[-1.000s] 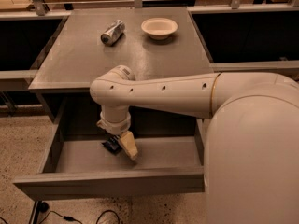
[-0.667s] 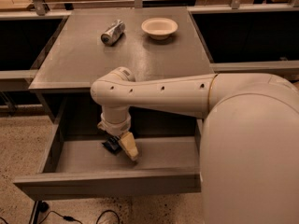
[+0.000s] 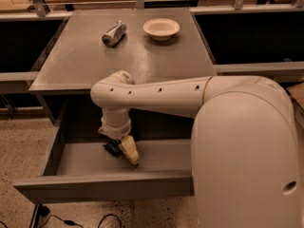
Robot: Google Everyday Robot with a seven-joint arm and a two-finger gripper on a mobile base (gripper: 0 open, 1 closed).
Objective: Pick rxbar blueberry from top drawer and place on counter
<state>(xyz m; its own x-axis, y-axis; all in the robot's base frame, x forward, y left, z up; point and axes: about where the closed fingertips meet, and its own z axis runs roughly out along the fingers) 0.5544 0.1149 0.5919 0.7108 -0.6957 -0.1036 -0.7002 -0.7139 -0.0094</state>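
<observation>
Cream-white rounded arm with small dark holes, bulky smooth body, tan gripper in top drawer

Cream pincer in grey top drawer

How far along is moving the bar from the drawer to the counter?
Done: the top drawer stands open. In hand: the gripper is inside it, at the dark rxbar blueberry. Left: lifting the bar out and setting it on the counter.
</observation>
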